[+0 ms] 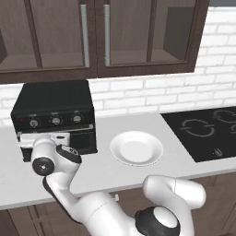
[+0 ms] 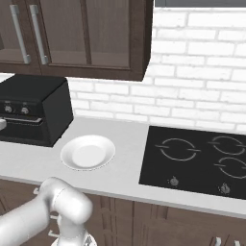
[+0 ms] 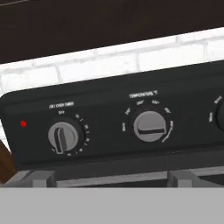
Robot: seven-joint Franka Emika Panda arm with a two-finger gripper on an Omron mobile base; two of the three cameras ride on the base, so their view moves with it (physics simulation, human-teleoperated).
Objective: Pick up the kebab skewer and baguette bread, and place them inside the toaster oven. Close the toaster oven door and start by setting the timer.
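Boxy black toaster oven (image 1: pixel 55 113) at the left end of the pale counter (image 1: pixel 106 173), under dark wall cabinets (image 1: pixel 97 37), with a white brick wall (image 2: pixel 202 86) behind; flat black cooktop (image 2: pixel 197 161) well apart to the right, and a white plate (image 1: pixel 136 148), bare, on the counter between oven and cooktop. No skewer or loaf to be made out on the plate or the counter; probably inside the oven already, though the cavity cannot be seen. Toaster oven door (image 2: pixel 21 129) upright against the front in the right base view, judged closed; lower front largely hidden behind the arm in the left base view. Gripper (image 3: pixel 107 186) held low and close before the oven's front, facing it squarely, finger tips barely peeking above the bottom edge of the hand view, jaws spread wide and holding nothing. Control strip straight ahead and slightly above: timer knob (image 3: pixel 64 136) up and to the left of the gap between the tips, temperature knob (image 3: pixel 149 126) up and to the right, red lamp (image 3: pixel 23 124) further left. Timer pointer roughly vertical, tilted a little. Remaining step judged to be the timer: shift left and up, then forward, so that the tips straddle that knob before closing and twisting.
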